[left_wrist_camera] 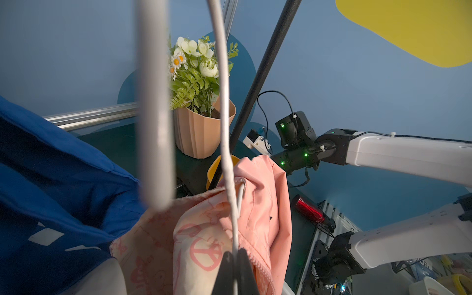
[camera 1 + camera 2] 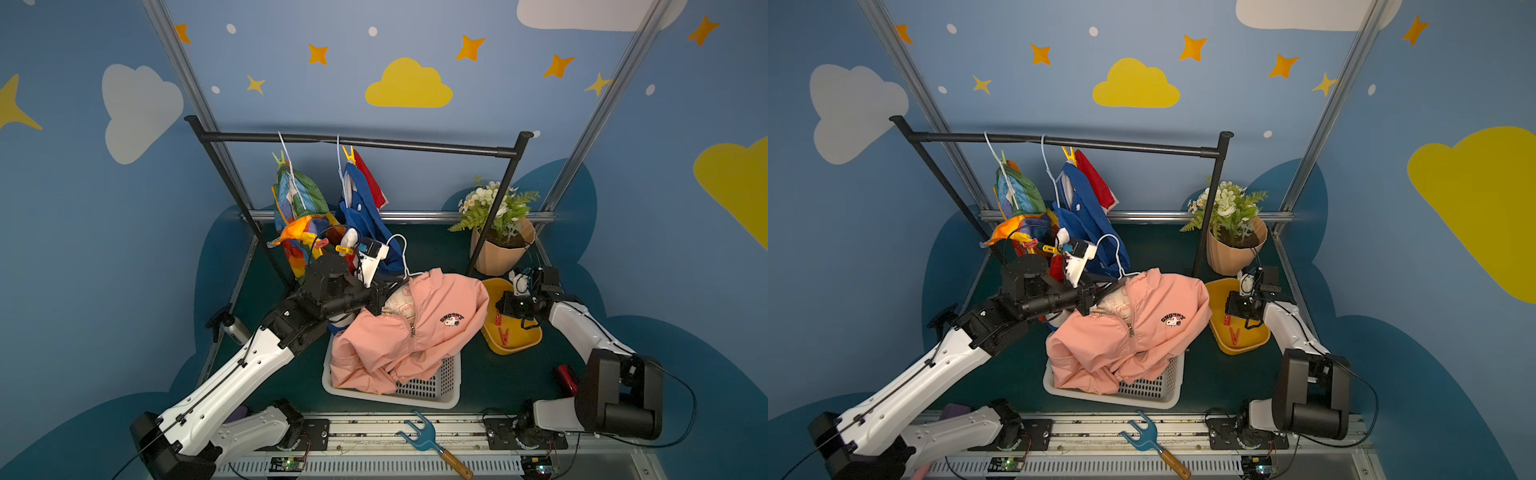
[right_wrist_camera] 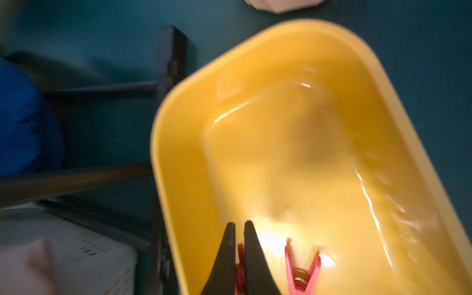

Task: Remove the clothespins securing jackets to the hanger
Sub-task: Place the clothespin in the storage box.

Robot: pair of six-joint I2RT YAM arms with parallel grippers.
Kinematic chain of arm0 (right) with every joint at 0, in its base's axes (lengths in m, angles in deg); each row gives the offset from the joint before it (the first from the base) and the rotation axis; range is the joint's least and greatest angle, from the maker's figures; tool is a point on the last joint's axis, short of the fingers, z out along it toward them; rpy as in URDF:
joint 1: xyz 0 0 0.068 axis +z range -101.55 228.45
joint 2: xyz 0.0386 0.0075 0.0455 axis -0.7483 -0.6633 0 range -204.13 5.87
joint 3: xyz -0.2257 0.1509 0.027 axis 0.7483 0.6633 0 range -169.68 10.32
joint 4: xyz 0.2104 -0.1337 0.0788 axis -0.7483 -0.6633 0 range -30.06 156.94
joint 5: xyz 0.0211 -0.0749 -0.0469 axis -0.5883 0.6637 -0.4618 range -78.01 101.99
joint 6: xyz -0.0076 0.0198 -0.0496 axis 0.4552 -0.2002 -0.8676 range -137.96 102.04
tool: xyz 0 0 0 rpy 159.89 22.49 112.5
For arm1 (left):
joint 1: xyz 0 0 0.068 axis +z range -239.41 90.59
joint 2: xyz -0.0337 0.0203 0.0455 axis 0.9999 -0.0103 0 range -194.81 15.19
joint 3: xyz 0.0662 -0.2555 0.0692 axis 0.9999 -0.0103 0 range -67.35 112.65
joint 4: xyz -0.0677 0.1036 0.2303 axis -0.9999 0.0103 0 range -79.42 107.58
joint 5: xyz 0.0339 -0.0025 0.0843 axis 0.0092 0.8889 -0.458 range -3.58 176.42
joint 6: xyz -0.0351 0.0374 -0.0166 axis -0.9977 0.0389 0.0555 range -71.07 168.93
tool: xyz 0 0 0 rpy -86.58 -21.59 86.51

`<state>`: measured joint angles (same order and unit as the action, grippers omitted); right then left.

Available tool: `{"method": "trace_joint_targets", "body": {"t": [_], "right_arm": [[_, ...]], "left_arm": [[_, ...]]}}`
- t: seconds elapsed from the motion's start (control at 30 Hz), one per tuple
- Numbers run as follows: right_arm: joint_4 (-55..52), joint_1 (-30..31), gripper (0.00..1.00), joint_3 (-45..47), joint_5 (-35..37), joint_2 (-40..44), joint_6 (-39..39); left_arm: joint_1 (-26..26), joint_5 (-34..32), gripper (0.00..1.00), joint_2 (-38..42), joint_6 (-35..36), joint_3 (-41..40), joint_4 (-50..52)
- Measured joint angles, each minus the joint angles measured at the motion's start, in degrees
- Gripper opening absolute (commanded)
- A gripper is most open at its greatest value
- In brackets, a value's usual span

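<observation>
**A:** From above, where are the clothespins?

**B:** In both top views a green clothespin [image 2: 280, 159] tops the rainbow jacket [image 2: 299, 199]. A yellow clothespin [image 2: 348, 154] tops the blue jacket [image 2: 365, 208]. Both jackets hang on the black rail [image 2: 357, 143]. Lower down are a pink clothespin [image 2: 321, 243] and a second yellow clothespin [image 2: 345, 249], just past the left arm's wrist, which hides the hems.

**A:** And the pink jacket [image 2: 415, 328]?

**B:** It is slumped over the white basket [image 2: 432, 388], with the left claw [image 2: 397, 286] at its collar. The rail's post [image 2: 490, 232] stands between the basket and the yellow tray [image 2: 519, 345], and the flower pot [image 2: 498, 249] is behind.

**A:** Left wrist view?

**B:** The left claw is clenched on the white hanger [image 1: 224, 102], which rises out of the pink jacket. A blurred white bar [image 1: 154, 102] close to the lens blocks the view left of the middle.

**A:** Right wrist view?

**B:** It is blurred. The right claw [image 3: 240, 229] is clenched over the tray, and a red clothespin [image 3: 240, 258] shows in the slit between its fingers — pinched or lying beneath, I cannot tell. A loose red clothespin [image 3: 302, 268] lies beside it.
</observation>
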<state>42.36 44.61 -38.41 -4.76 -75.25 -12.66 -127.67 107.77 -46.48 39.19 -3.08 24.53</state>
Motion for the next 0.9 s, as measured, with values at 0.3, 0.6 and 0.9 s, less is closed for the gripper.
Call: {"method": "trace_joint_targets", "body": {"t": [0.3,0.6,0.9], "right_arm": [[-1.92,2.14,0.63,-3.13,6.88,-4.48,-0.31],[-6.99,2.84,0.77,-4.13,10.08,6.23,0.85],[-2.58,3.8,0.76,-4.85,1.81,29.35,0.83]], "left_arm": [[0.0,0.22,0.04,0.07,0.09,0.0,-0.02],[-0.35,0.66,0.04,0.42,0.87,0.0,-0.09],[-1.16,0.96,0.04,0.9,1.64,-0.02,-0.07]]}}
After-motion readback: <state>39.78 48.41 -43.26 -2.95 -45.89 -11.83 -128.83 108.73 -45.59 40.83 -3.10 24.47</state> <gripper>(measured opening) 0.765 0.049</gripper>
